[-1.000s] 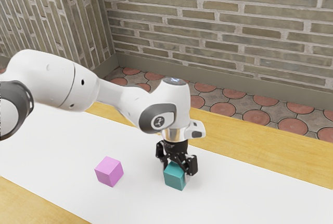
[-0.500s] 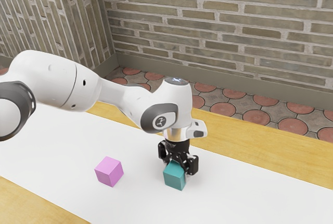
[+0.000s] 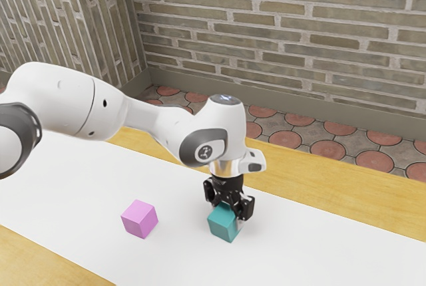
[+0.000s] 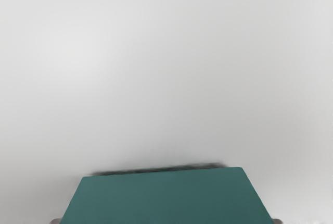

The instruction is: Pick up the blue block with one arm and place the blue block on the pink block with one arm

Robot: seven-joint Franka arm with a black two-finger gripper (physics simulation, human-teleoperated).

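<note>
The blue block (image 3: 222, 226), teal in colour, rests on the white table top (image 3: 80, 186). My gripper (image 3: 229, 210) points straight down over it, its black fingers pressed against two opposite sides of the block's upper part, so it is shut on the block. The pink block (image 3: 139, 219) sits on the same white surface, a short way toward the exterior view's left of the blue block, and nothing touches it. In the wrist view the blue block's (image 4: 164, 198) top face lies right under my hand, with white surface beyond it.
A wooden strip (image 3: 346, 186) borders the white surface behind the blocks, and another wooden strip (image 3: 33, 259) runs along the near left corner. Brick walls (image 3: 279, 26) and a tiled floor lie beyond the table.
The fingers, spread wide around the blue block a second ago, have drawn together onto its sides. My hand has risen slightly; the blue block has turned and shifted slightly with it, and the pink block stays in place.
</note>
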